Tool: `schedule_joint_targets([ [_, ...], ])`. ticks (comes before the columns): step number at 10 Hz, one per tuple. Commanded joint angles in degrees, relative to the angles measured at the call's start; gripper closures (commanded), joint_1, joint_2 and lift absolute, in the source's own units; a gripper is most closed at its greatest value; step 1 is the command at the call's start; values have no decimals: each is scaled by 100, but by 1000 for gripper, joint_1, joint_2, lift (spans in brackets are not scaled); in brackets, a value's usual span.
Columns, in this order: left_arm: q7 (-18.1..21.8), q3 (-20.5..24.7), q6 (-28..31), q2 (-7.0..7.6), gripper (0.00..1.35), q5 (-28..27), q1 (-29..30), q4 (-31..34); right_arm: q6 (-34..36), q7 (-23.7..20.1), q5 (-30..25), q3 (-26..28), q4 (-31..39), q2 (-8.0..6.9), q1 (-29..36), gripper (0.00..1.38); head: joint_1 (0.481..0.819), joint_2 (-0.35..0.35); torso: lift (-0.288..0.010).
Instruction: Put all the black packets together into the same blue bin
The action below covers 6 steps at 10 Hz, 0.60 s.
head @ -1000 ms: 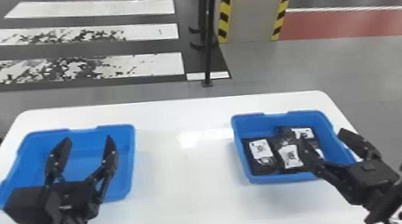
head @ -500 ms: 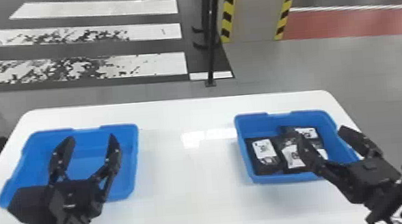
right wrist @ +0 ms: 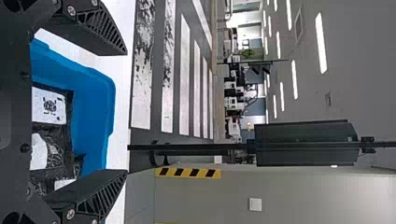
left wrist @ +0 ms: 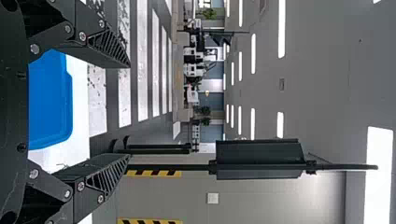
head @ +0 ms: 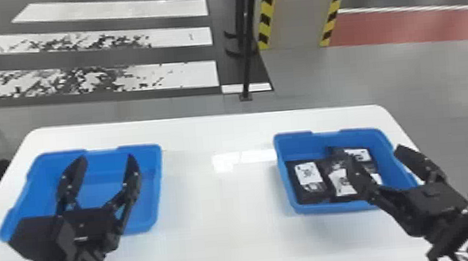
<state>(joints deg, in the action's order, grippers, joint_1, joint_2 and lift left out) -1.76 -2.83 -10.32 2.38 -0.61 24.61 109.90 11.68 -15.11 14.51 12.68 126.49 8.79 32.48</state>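
Note:
My left gripper (head: 106, 166) stands open above the left blue bin (head: 160, 182), which holds no packet that I can see. Over the right part of the other blue bin (head: 336, 207) is my right gripper (head: 375, 157), also open. Black packets with white labels lie inside that right bin: one (head: 309, 180) at its left side, one (head: 338, 177) in the middle, partly behind a finger, and one (head: 361, 155) farther back. In the left wrist view the left gripper (left wrist: 130, 111) has nothing between its fingers. In the right wrist view the right gripper (right wrist: 127, 112) is empty, with a packet (right wrist: 49, 106) in the bin.
Both bins rest on a white table (head: 228, 220) with rounded far corners, a wide stretch of tabletop between them. Behind the table a dark post (head: 246, 59) stands on the floor, near a column (head: 296, 15) with yellow-black striped edges.
The bins, table and background have shifted slightly to the right in the head view. Both grippers stay open above their bins, and the packets lie as before.

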Motion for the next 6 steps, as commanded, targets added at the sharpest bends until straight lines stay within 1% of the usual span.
schedule_joint_targets([
  [1,0,9,-9,0,381,-19,0,0,-1,0,0,0,0,0,0,121,695,-91,-110],
  [4,0,32,5,-9,383,-8,14,0,-15,8,12,-11,0,0,0,122,695,-87,-110],
  [6,0,32,-94,-9,383,-19,0,0,-15,8,12,-23,0,0,-14,122,695,-86,-110],
])
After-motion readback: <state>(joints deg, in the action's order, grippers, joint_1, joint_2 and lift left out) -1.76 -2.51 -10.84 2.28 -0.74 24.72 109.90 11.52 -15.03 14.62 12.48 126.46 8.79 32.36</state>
